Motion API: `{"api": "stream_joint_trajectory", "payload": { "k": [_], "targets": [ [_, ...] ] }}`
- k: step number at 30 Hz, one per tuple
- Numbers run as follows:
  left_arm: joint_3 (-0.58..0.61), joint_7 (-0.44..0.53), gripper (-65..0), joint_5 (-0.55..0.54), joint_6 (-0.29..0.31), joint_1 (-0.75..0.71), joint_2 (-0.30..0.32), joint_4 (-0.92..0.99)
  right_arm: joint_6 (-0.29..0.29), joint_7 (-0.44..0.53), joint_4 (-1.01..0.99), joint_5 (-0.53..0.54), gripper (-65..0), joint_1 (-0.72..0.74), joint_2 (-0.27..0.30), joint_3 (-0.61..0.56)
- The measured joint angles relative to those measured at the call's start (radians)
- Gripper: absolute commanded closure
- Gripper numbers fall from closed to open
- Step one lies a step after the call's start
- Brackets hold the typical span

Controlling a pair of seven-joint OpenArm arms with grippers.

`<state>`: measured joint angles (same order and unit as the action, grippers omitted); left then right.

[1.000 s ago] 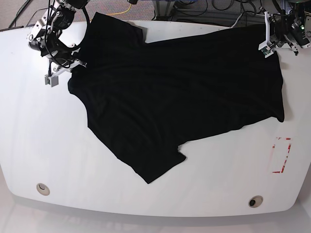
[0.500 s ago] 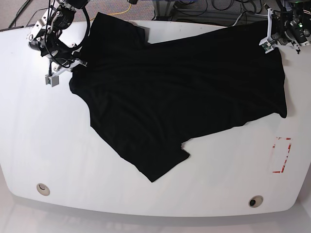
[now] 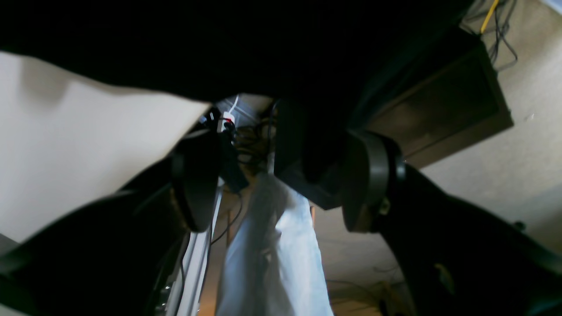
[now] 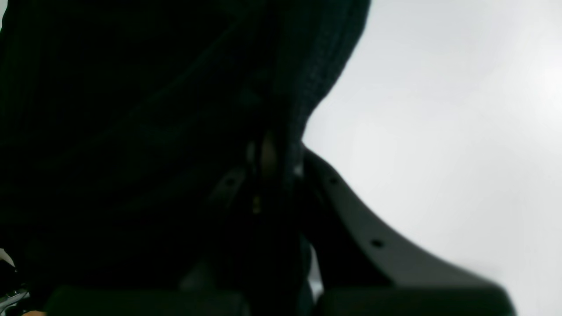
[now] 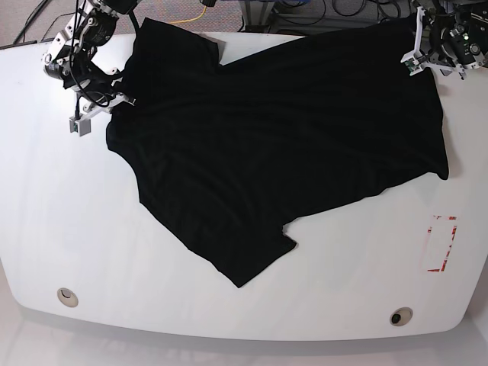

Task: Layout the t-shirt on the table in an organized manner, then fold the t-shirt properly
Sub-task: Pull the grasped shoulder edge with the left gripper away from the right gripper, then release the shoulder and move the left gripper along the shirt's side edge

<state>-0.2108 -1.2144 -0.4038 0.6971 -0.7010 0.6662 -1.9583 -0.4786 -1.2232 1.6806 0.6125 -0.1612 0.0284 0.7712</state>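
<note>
Base view is showing the t-shirt [image 5: 282, 130] lying spread across the far half of the worktop [image 5: 76, 229]. It is sitting skewed, with one sleeve pointing toward the near edge and its far hem running up to the back rim on the left arm's side.

At the shirt's edge on the right arm's side, the right gripper [image 5: 122, 99] is clenching the cloth; the right wrist view is showing black fabric bunching right at the closed fingertips. At the far corner on the other side, the left gripper [image 5: 418, 55] is standing released. In the left wrist view its two fingers [image 3: 197, 188] are sitting well apart, with a fold of cloth hanging against one of them but not being pinched.

The step in hand is looking like the laying-out stage, since no fold is showing yet. To do it well, the right gripper should be keeping its hold while the shirt is being squared to the worktop's edges. The freed left gripper should be clearing the hanging fold before pulling away, so that corner is not getting dragged off the back rim. Tension should be staying gentle, as soft cloth is wrinkling easily.

Counting what is showing: one t-shirt, one worktop, two grippers, one red tape rectangle [image 5: 441, 244] near the left arm's side, well apart from the shirt, and two grommet holes [image 5: 67, 296] along the near edge.
</note>
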Motion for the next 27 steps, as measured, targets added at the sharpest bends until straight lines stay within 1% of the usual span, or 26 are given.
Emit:
{"api": "stream_joint_trajectory", "payload": {
  "k": [5, 7, 9, 12, 15, 18, 20, 23, 27],
  "targets": [
    [-0.067, 0.001, -39.4, -0.005, 0.000, 0.011, 0.008, -0.003, 0.000, 0.000, 0.000, 0.000, -0.2, 0.002, 0.002, 0.000],
    [-0.080, -0.041, -39.4, -0.019, 0.000, 0.033, 0.013, -0.003, 0.000, 0.000, 0.000, 0.000, -0.2, 0.003, 0.002, 0.000],
    [-0.079, -0.090, -39.3, -0.062, 0.000, 0.067, 0.022, -0.001, 0.000, 0.000, 0.000, 0.000, -0.2, 0.005, 0.002, -0.001],
    [-0.077, -0.094, -39.2, -0.140, 0.000, 0.121, 0.049, -0.003, 0.000, 0.001, 0.000, 0.000, -0.2, 0.005, 0.002, -0.001],
    [-0.082, -0.102, -39.2, -0.158, 0.000, 0.150, 0.071, -0.008, 0.000, 0.001, 0.000, 0.000, -0.2, 0.005, 0.002, -0.001],
    [-0.095, -0.107, -39.2, -0.186, 0.000, 0.147, 0.084, -0.008, 0.000, 0.002, 0.000, 0.000, -0.2, 0.005, 0.002, -0.001],
    [-0.118, -0.112, -39.2, -0.205, 0.000, 0.139, 0.084, -0.008, 0.000, 0.006, 0.000, 0.000, -0.2, 0.005, 0.002, -0.002],
    [-0.187, -0.124, -39.2, -0.206, 0.000, 0.159, 0.071, -0.006, 0.000, 0.007, 0.000, 0.000, -0.2, 0.005, 0.002, -0.004],
    [-0.264, -0.130, -39.2, -0.157, 0.000, 0.258, 0.036, 0.000, 0.000, 0.007, 0.000, -0.001, -0.2, 0.005, 0.002, -0.004]
  ]
}}
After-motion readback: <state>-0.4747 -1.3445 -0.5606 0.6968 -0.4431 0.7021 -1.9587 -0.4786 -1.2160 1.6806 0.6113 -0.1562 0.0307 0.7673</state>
